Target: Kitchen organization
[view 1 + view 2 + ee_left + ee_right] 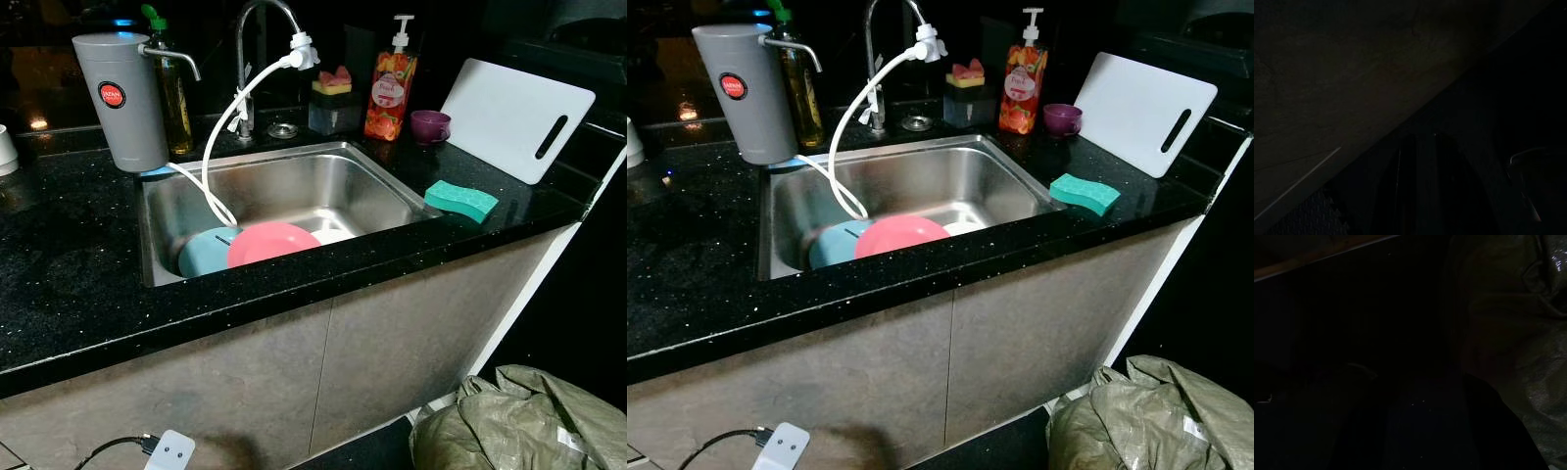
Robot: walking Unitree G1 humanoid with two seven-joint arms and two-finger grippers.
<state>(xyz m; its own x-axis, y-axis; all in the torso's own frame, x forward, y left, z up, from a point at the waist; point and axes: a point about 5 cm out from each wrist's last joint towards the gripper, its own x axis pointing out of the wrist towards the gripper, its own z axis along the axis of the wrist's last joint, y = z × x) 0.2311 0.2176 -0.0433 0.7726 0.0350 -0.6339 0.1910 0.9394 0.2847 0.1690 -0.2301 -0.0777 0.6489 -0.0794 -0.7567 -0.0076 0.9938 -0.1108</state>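
The sink (362,191) sat at centre frame, sunk into the black speckled surface (69,264), and held the dishes you would have had to sort: a pink plate (272,241) overlapping a pale blue plate (201,253) against the near wall, with a white dish (333,236) just beside them. They lay stacked low, probably left there for washing.

A white hose (220,147) ran from the tap (257,39) down into the basin, touching the blue plate's side, so any lift there risked snagging it. The grey water filter (122,98) stood at the upper left by the basin's corner, an oil bottle (176,103) behind it. Along the back edge were a sponge holder (333,103), a soap dispenser (390,88) and a small purple cup (429,125). The white cutting board (514,116) leaned at upper right, and a green sponge (460,199) lay near the surface's front edge.

The left stretch of surface gave you the most open room. A green sack (529,421) crowded the floor at lower right.

Both wrist views were very dark; you could not tell from them how either tool's fingers stood.
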